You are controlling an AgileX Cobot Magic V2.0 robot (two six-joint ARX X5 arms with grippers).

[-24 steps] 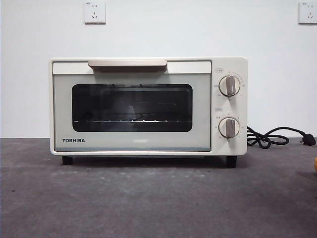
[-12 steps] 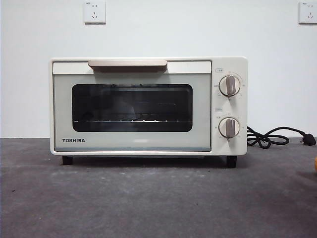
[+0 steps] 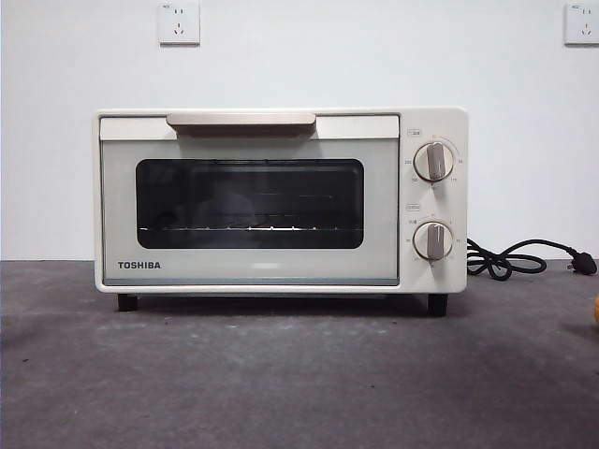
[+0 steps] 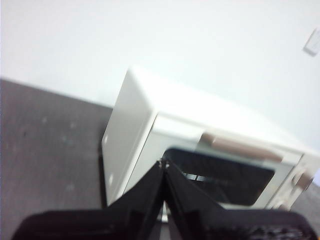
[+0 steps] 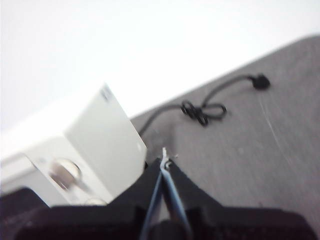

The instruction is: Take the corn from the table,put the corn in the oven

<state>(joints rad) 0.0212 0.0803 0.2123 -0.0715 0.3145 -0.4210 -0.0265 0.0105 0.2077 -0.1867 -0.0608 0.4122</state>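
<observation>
The cream-white TOSHIBA oven stands on the dark grey table with its door closed and its beige handle at the top. Only an orange sliver of the corn shows, at the right edge of the front view, low on the table. The left gripper is shut and empty, held in the air off the oven's left front corner. The right gripper is also shut and empty, above the table beside the oven's knob end. Neither arm appears in the front view.
A black power cord with its plug lies coiled on the table right of the oven, also seen as the cord in the right wrist view. Two wall sockets sit high on the white wall behind.
Only the faint reflection in the oven's glass has shifted. The oven, cord and corn sliver stand as before.
</observation>
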